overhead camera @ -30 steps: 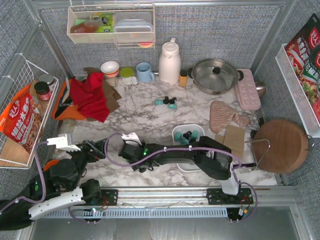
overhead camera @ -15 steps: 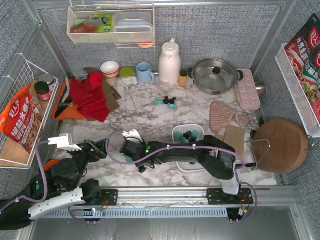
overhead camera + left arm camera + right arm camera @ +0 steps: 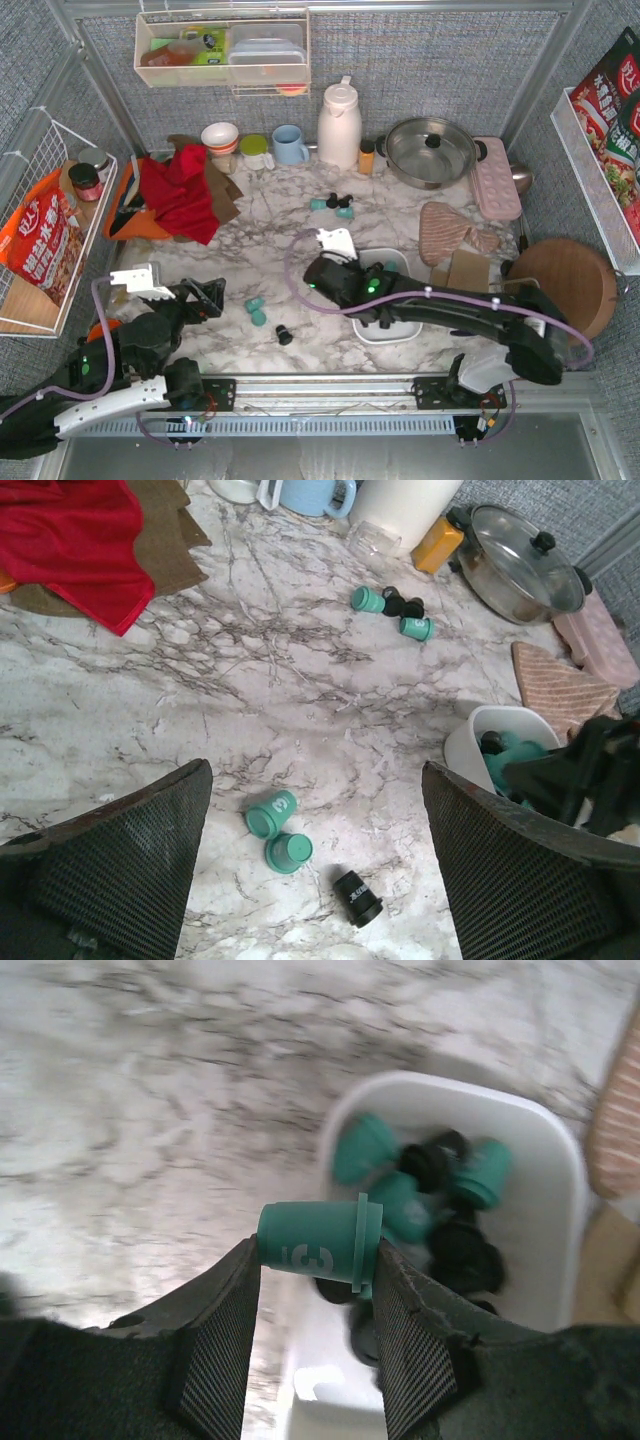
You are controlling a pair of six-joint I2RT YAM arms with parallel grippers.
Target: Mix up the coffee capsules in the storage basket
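My right gripper (image 3: pixel 325 278) is shut on a teal coffee capsule (image 3: pixel 318 1242) marked 3, which lies sideways between its fingers. It hangs over the left rim of the white storage basket (image 3: pixel 440 1095), which holds several teal and black capsules (image 3: pixel 420 1190). The basket (image 3: pixel 392 336) sits right of centre on the marble. Two teal capsules (image 3: pixel 270 813) and a black one (image 3: pixel 357 898) lie on the table before my left gripper (image 3: pixel 315 780). That gripper is open and empty at the near left (image 3: pixel 210 295). Four more capsules (image 3: pixel 333 204) lie farther back.
A red cloth (image 3: pixel 180 190) lies at the back left beside a bowl and a blue mug (image 3: pixel 290 145). A white jug (image 3: pixel 339 125), a steel pot (image 3: pixel 430 150), a pink tray (image 3: pixel 497 178) and a round wooden board (image 3: pixel 560 290) line the back and right.
My right gripper closed on a teal capsule at the near left, then carried it right to the basket's edge. That uncovered three loose capsules. The left gripper barely moved.
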